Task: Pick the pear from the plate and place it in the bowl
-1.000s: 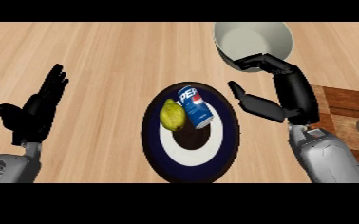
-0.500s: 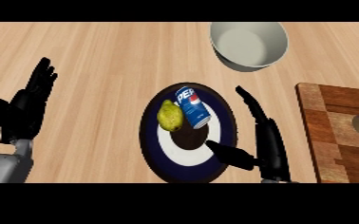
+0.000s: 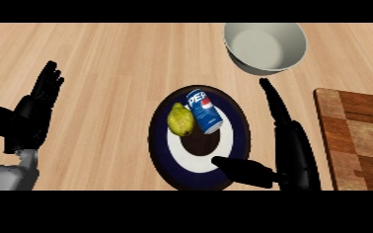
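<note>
**Right hand spread beside the plate, pear not yet touched**

At the far left my left hand [image 3: 35, 109] rests open over the surface [image 3: 116, 64], fingers straight and pointing away from me. I judge it is parked there to stay out of the way, well apart from everything the task needs.

Next comes the plate [image 3: 160, 143], dark-rimmed with a white ring and a dark centre. It carries two things: the pear [image 3: 180, 119] on its left half, and a can [image 3: 203, 110] lying on its side just right of the pear, so close I cannot tell whether they touch. That crowding matters, I think: a grasp has to come at the pear from its free left or near side.

My right hand [image 3: 287, 153] is spread wide and holds nothing. Its fingers stretch far along the plate's right edge and the thumb juts left over the near rim, so it looks set to sweep in, though the can stands between it and the pear.

The bowl [image 3: 265, 47] sits far right with nothing in it. A board [image 3: 350, 128] lies at the right edge.
</note>
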`<act>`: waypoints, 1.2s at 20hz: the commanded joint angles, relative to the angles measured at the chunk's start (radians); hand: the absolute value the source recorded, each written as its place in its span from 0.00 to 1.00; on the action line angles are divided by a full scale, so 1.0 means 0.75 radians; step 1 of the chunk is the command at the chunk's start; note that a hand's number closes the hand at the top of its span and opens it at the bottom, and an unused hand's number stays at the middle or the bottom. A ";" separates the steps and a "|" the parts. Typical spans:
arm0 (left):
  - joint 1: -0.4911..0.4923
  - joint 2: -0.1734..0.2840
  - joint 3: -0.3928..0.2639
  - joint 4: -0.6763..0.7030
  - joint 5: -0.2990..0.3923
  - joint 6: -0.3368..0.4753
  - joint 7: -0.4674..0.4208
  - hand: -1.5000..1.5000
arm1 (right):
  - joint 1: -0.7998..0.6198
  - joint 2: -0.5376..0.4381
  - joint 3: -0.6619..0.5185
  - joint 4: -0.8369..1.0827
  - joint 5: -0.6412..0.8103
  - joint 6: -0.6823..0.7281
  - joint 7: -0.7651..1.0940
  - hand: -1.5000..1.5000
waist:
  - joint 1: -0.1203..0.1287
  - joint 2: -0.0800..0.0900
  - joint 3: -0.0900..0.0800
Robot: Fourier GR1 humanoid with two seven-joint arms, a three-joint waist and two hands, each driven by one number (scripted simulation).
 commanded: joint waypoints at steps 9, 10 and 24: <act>-0.054 0.024 0.066 0.041 0.017 -0.101 0.015 0.50 | -0.597 0.060 -0.183 0.390 -0.357 0.554 0.301 0.00 | 0.037 0.012 -0.001; 0.013 -0.007 0.046 -0.003 -0.012 -0.059 -0.006 0.50 | -0.595 0.050 -0.207 0.395 -0.412 0.602 0.311 0.00 | 0.036 0.008 0.000; -0.089 -0.061 0.065 0.090 -0.045 -0.097 0.013 0.50 | -0.774 0.186 -0.197 0.992 -0.667 0.827 0.190 0.00 | 0.021 0.012 0.000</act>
